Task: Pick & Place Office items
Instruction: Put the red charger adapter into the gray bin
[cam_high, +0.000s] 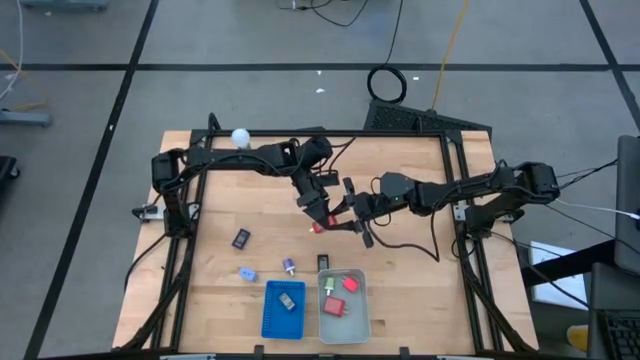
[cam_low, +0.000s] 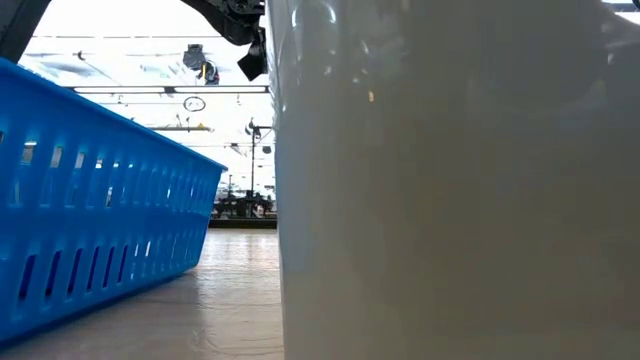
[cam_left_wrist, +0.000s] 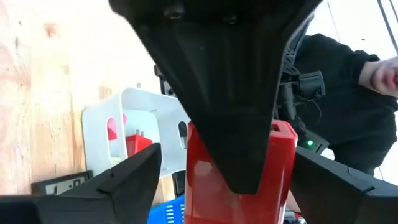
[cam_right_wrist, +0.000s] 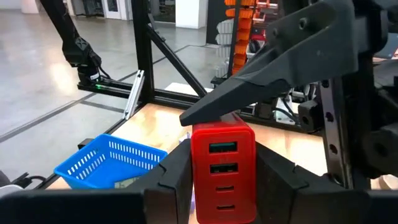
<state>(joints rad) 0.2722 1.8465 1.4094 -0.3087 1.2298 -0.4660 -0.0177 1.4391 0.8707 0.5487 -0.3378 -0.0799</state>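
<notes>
A red blocky charger (cam_high: 320, 226) with ports on one face sits between both grippers over the middle of the table. My right gripper (cam_high: 352, 215) reaches in from the right and is shut on it (cam_right_wrist: 222, 180). My left gripper (cam_high: 320, 208) comes from the far left, open, with its fingers on either side of the same block (cam_left_wrist: 239, 180). On the table lie two black items (cam_high: 241, 238) (cam_high: 324, 263), a light blue one (cam_high: 247, 273) and a purple-topped one (cam_high: 288, 266). Two red items (cam_high: 351, 284) (cam_high: 336, 307) lie in the grey tray. My right gripper pinches the red block between its two fingers, on the two side faces (cam_right_wrist: 198, 186) next to the port face, coming level from the table's right. The block stands upright between the fingers (cam_right_wrist: 171, 180); its lower end is out of frame. My left gripper has one finger (cam_right_wrist: 261, 81) lying along the block's top edge (cam_right_wrist: 214, 124). The other finger (cam_left_wrist: 124, 180) stands apart from the block with a gap. Whether the upper finger truly touches, I cannot tell.
The blue tray (cam_high: 270, 322) and the pale grey tray (cam_high: 362, 300) stand side by side at the near edge, the blue one holding a small item (cam_high: 288, 302). A white ball (cam_high: 240, 137) sits at the far left corner. A person in dark clothing (cam_left_wrist: 348, 81) is beyond the table.
</notes>
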